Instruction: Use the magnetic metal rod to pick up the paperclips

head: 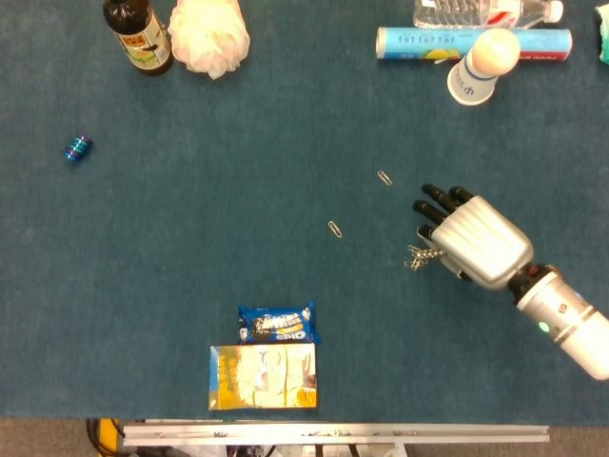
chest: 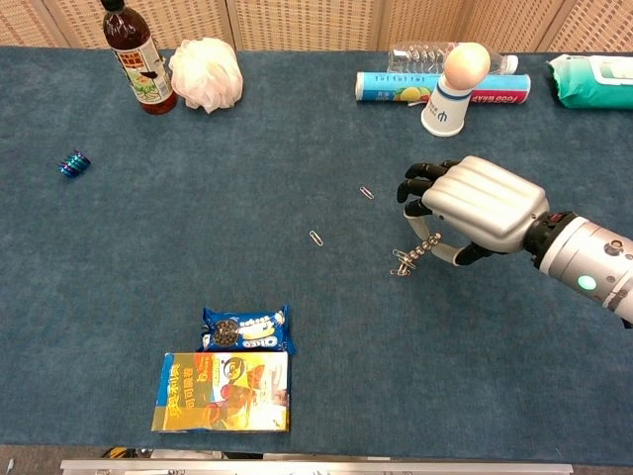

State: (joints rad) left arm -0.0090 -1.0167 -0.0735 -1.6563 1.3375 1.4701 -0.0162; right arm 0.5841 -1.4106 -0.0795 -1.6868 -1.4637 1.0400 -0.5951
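My right hand [head: 474, 239] [chest: 477, 204] grips a thin metal rod [chest: 425, 246] that sticks out to the left and down towards the cloth. A clump of paperclips [head: 416, 257] [chest: 401, 262] hangs on the rod's tip. Two loose paperclips lie on the blue cloth: one [head: 384, 178] [chest: 367, 192] just up and left of the hand, another [head: 336, 228] [chest: 316, 237] further left. My left hand is in neither view.
A cookie pack [head: 277, 324] and a yellow box [head: 263, 377] lie near the front edge. A dark bottle [head: 137, 34], white puff [head: 209, 32], blue tube [head: 473, 42], paper cup with an egg [head: 483, 64] and water bottle [head: 485, 11] line the back. A small blue spool [head: 78, 148] sits far left.
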